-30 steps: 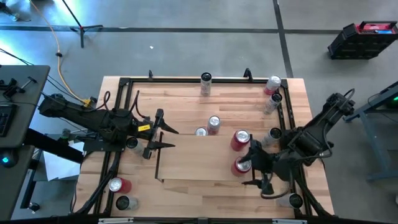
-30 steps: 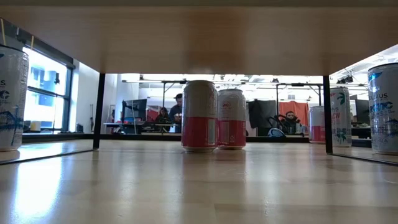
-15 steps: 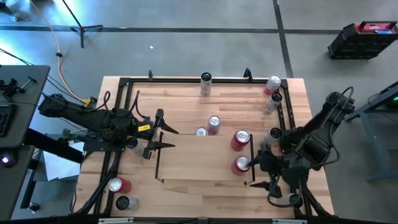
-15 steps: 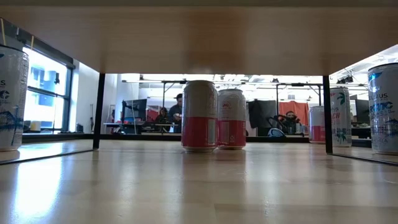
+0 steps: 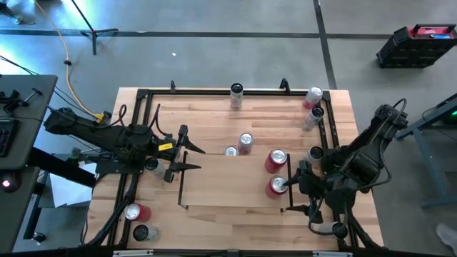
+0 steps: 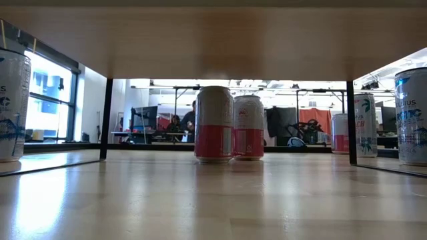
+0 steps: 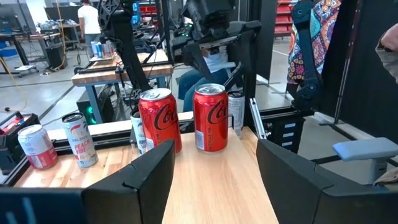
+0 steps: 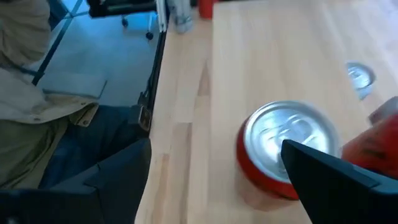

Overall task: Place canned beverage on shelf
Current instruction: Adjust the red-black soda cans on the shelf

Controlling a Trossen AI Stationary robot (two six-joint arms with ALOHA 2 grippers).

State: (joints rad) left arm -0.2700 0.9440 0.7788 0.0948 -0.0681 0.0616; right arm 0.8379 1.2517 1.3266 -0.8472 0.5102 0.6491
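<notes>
Two red cola cans stand upright on their bases at the right end of the shelf point(image 5: 228, 182), a light-wood bay with thin black rails. One can point(image 5: 275, 160) is farther back, the other point(image 5: 277, 187) nearer. My right gripper point(image 5: 295, 193) is open just to the right of the nearer can. The right wrist view looks down on that can's silver top point(image 8: 287, 134), with my right gripper point(image 8: 211, 186) spread wide. My left gripper point(image 5: 184, 153) is open and empty at the shelf's left end. It faces both cans point(image 7: 211, 118) in the left wrist view.
Two pink-and-white cans point(image 5: 245, 143) point(image 6: 213, 123) stand just behind the shelf. More cans stand along the far rail point(image 5: 236, 93), the right rail point(image 5: 313, 107) and at the near left corner point(image 5: 136, 212). A person's clothing point(image 8: 37, 93) shows beyond the table edge.
My right gripper has drawn back from the nearer red can toward the table's right edge, its fingers staying spread. The can stays upright in its place on the shelf.
</notes>
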